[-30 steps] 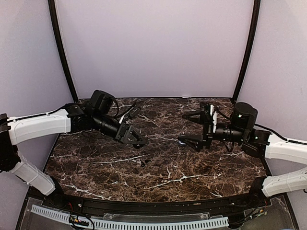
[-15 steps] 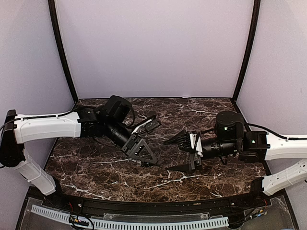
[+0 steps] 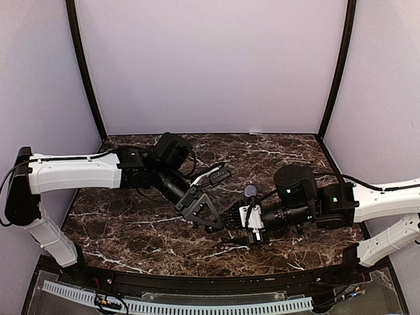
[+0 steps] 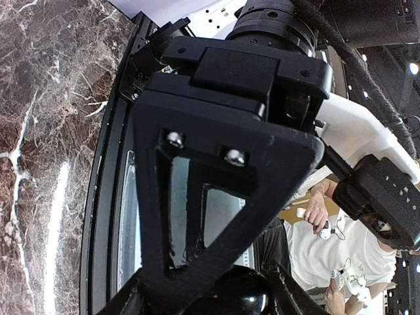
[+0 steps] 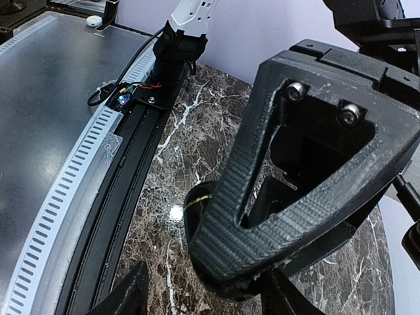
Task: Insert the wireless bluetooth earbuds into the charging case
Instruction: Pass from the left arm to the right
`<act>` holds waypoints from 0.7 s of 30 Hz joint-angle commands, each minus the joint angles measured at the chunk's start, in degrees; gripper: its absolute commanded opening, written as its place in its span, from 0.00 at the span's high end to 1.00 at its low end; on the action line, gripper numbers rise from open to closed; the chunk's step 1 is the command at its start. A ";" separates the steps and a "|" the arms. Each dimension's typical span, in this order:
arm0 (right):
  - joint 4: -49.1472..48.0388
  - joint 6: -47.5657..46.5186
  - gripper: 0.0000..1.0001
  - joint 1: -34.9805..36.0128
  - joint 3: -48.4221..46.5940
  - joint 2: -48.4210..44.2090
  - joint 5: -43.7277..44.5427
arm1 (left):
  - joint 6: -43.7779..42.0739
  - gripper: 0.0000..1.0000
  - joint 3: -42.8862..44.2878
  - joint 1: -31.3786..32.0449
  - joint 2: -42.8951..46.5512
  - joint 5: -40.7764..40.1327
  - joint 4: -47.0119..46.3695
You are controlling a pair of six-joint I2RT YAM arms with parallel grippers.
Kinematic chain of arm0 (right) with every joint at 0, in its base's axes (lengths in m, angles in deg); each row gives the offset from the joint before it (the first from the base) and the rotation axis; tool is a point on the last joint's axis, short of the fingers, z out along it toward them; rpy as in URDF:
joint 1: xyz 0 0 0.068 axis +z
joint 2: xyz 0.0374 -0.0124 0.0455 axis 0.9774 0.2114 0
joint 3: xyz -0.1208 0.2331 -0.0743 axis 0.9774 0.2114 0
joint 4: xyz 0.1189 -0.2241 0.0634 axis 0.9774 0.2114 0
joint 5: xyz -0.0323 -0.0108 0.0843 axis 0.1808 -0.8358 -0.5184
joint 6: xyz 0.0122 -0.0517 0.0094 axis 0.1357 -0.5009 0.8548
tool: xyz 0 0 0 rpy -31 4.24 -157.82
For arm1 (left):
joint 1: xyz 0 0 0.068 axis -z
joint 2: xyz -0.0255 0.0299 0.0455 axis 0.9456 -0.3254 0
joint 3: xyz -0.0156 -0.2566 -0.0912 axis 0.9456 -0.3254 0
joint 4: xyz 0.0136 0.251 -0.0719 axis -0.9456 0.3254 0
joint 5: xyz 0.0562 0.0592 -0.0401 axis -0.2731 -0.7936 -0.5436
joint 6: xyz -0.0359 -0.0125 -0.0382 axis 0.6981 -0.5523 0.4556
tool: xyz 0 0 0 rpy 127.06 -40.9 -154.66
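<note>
My left pincer [image 3: 223, 200] grips the dark, glossy case [image 4: 236, 296], jaws at middling width. My right pincer [image 3: 228, 228] stands half-open, fingers either side of the left pincer's lower finger. A purple earbud [image 3: 250, 191] lies on the desk [image 3: 131, 223] just behind my right pincer.

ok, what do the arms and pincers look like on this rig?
Left arm and right arm: white shell links, black joint housings, thin black cables along the top. Left pincer and right pincer: matte black, triangular open-frame fingers with ridged faces, two silver screws each. A white plate marks the right pincer's base.
</note>
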 commanded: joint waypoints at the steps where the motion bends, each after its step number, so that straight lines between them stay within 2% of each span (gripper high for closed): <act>1: -0.12 -1.11 0.47 0.92 -2.64 0.55 1.78 | -0.79 0.64 1.93 0.62 -0.17 2.00 0.65; 9: 0.40 -1.54 0.59 1.76 -3.29 0.59 1.55 | -0.98 0.66 2.07 1.66 -1.15 2.37 0.92; 12: 0.45 -1.78 0.67 1.92 -3.37 0.40 1.82 | -1.09 0.66 2.17 1.77 -1.43 2.64 0.95; 17: 0.85 -2.07 0.70 2.38 -3.93 0.25 1.56 | -1.17 0.67 2.56 1.77 -2.44 3.15 1.15; 18: 0.88 -2.17 0.73 2.53 -4.05 0.37 1.60 | -1.30 0.66 2.65 1.76 -2.51 3.20 1.25; 21: 0.84 -2.09 0.93 2.68 -3.85 0.39 1.90 | -1.51 0.65 2.97 1.78 -2.68 3.12 1.41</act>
